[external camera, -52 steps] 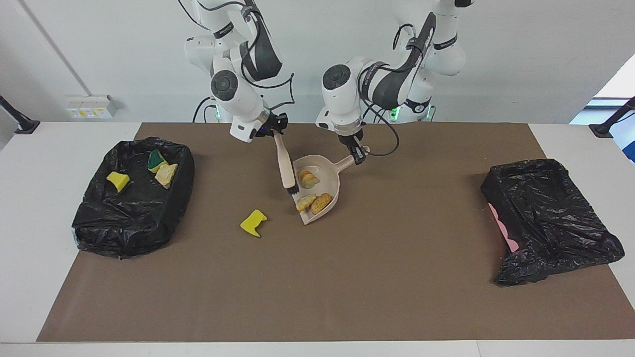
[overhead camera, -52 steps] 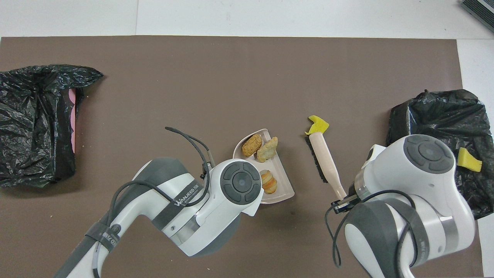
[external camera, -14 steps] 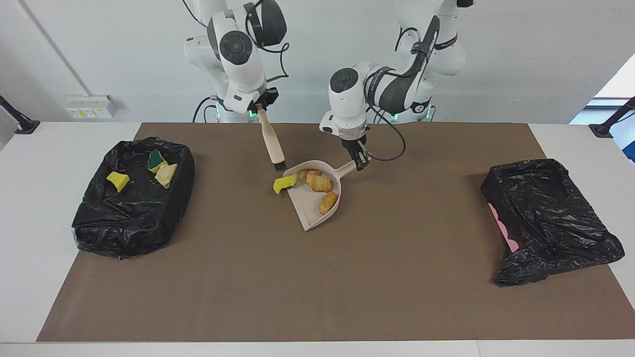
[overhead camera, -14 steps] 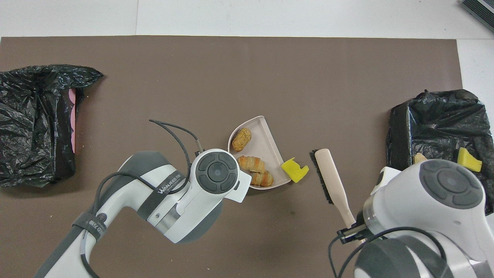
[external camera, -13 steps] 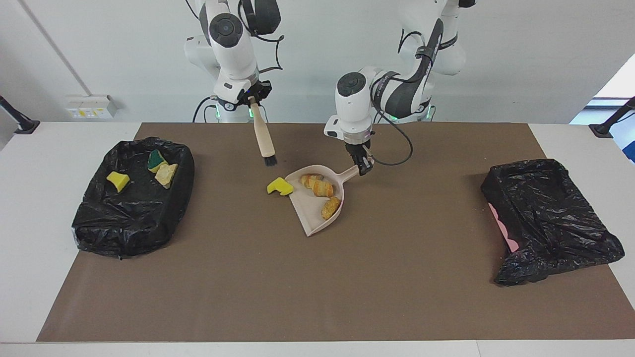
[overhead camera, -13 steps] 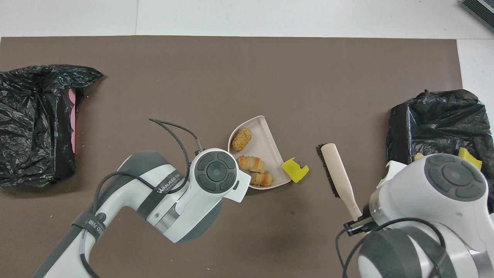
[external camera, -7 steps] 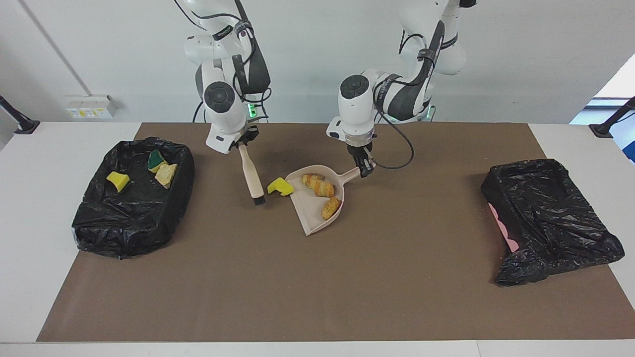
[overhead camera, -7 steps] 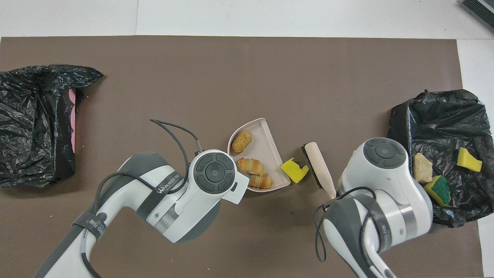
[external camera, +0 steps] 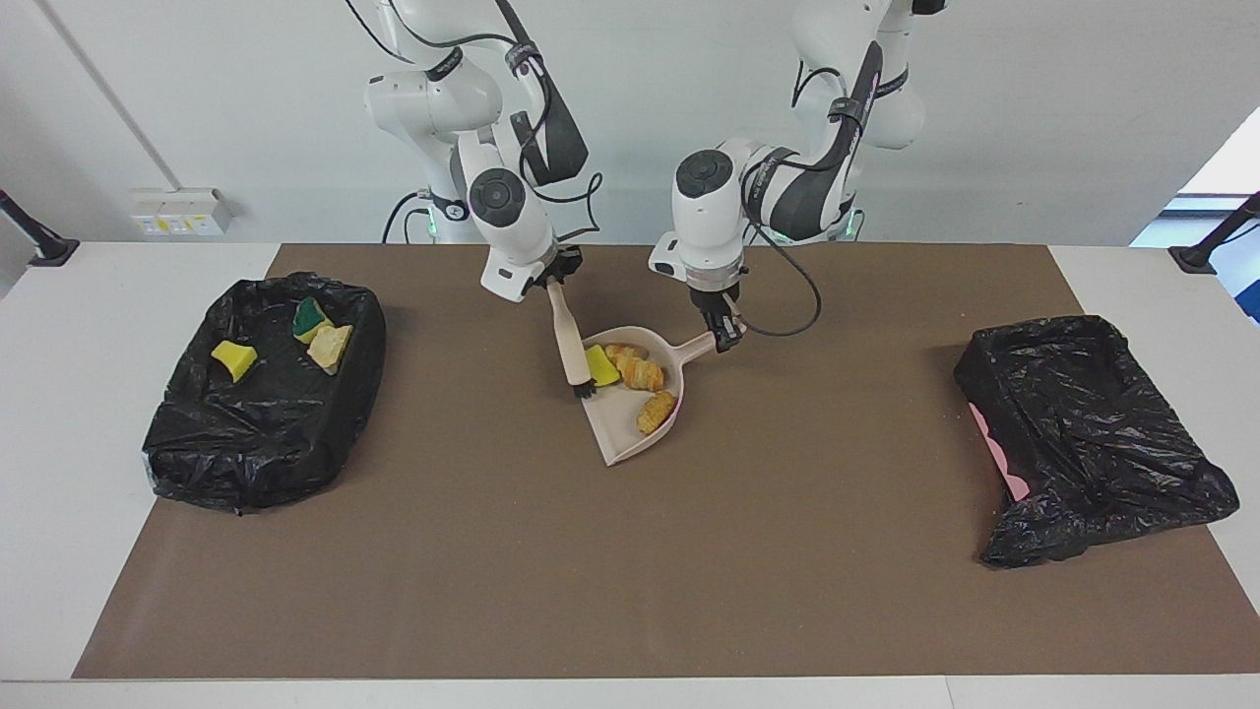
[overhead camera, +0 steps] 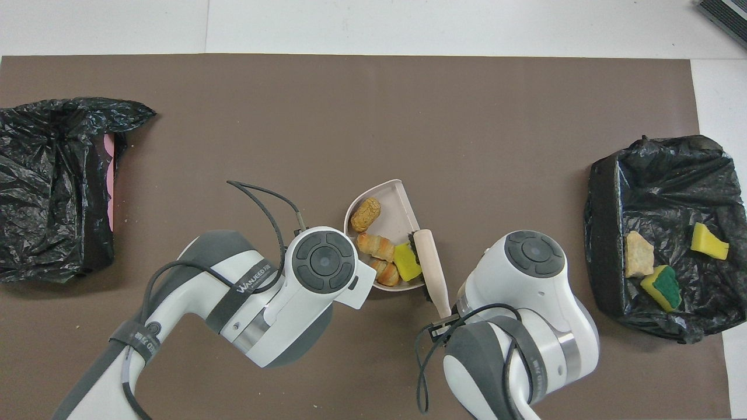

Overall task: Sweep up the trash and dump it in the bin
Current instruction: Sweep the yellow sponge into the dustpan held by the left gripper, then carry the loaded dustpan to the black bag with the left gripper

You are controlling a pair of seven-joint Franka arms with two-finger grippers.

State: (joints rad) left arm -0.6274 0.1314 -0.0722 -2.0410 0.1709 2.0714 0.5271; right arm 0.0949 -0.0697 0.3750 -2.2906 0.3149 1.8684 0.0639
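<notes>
A beige dustpan point(external camera: 618, 433) lies on the brown mat, and my left gripper point(external camera: 724, 335) is shut on its handle. In the pan are a yellow sponge piece point(external camera: 602, 366) and three orange-brown crusty lumps point(external camera: 642, 373). My right gripper point(external camera: 553, 279) is shut on the handle of the beige hand brush point(external camera: 568, 340). Its bristles rest at the pan's open edge against the sponge point(overhead camera: 407, 261). In the overhead view the brush point(overhead camera: 430, 262) lies along the dustpan point(overhead camera: 398, 211), and the arms cover both grippers. The black-lined bin point(external camera: 251, 443) at the right arm's end holds three scraps.
In the bin point(overhead camera: 601, 233) lie a yellow sponge piece point(overhead camera: 709, 242), a green-backed one point(overhead camera: 662, 286) and a tan lump point(overhead camera: 639, 254). A second black bag point(external camera: 1083, 433) with pink showing at its side sits at the left arm's end.
My right gripper has swung the brush in toward the dustpan and pushed the yellow sponge piece off the mat into the pan. The left gripper and the dustpan have hardly moved.
</notes>
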